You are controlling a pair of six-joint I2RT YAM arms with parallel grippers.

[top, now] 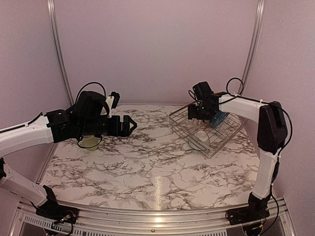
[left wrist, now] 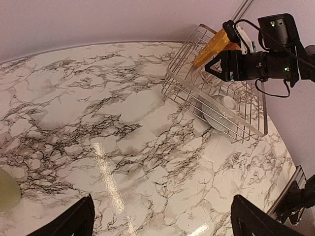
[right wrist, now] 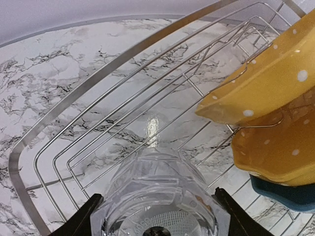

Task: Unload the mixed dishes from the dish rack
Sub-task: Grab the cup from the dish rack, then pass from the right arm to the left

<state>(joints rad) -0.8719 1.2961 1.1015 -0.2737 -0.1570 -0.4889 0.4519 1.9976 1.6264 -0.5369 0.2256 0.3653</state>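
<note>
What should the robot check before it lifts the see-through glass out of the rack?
1. Glass between the fingers: ok. The clear glass sits inside the right gripper.
2. Squeeze tight enough: cannot tell.
3. Room to lift: cannot tell. The yellow plates lean close beside the glass.
4. Other arm out of the way: ok. The left gripper is open, empty, away from the dish rack.
5. Mug safe: ok. The pale green mug stands on the table, outside the rack.
</note>
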